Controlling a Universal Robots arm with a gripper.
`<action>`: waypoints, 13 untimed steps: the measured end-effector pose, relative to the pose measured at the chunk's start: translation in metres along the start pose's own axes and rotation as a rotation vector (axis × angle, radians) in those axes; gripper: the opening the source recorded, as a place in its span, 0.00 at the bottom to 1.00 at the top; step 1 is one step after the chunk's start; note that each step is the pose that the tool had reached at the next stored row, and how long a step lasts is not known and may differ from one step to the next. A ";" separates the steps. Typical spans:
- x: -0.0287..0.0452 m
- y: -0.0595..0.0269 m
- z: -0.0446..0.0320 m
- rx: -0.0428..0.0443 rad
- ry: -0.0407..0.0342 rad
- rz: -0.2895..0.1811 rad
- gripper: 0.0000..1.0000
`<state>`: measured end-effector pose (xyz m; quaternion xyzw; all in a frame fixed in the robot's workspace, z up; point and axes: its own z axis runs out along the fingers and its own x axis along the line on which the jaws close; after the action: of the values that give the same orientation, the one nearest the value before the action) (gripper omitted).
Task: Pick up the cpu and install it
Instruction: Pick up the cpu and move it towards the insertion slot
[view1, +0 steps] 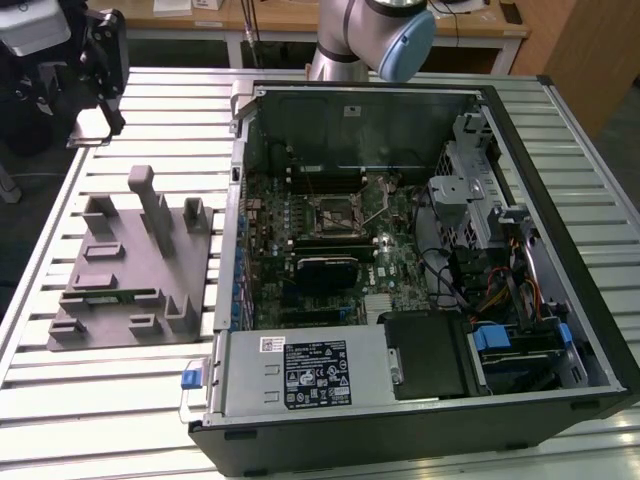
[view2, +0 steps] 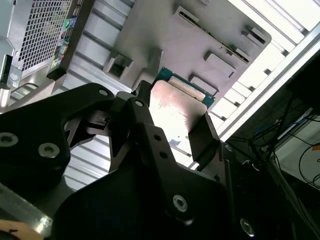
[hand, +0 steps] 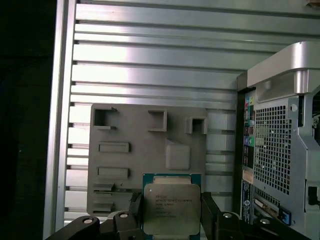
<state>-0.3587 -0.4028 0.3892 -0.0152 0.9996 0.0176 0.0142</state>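
The cpu (hand: 171, 200) is up in the air, pinched by two of its sides between the black fingers (hand: 135, 210) of the end effector (hand: 172, 216), which is clenched on it. In the first wrist view its silvery top faces us, with a thin green rim at one side. In the second wrist view the cpu (view2: 175, 110) shines bright between the fingers (view2: 202, 137) of the end effector (view2: 173, 117).

Below the cpu lies the grey holder (hand: 145, 145) with its little pockets and posts. The cpu is lifted off it and is not touching it. The holder (view1: 130, 270) lies flat on the ribbed metal tabletop (view1: 100, 400), just beside the computer case (view1: 590, 300) on the exterior view's left.

The case lies on its side with its cover off, so I can see the green board inside. The black square socket (view1: 335, 212) sits in the middle of that board, well apart from the holder. The arm (view1: 360, 30) stands behind the case. In the first wrist view the holed back of the case (hand: 280, 140) is next to the holder
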 end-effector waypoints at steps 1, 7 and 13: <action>-0.0002 0.0000 0.0000 0.0000 0.0000 0.000 0.55; -0.0104 -0.0003 0.0003 0.0000 0.0000 0.000 0.55; -0.0282 -0.0009 0.0007 0.0000 0.0001 0.000 0.55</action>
<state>-0.3305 -0.4028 0.3892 -0.0152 0.9996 0.0176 0.0142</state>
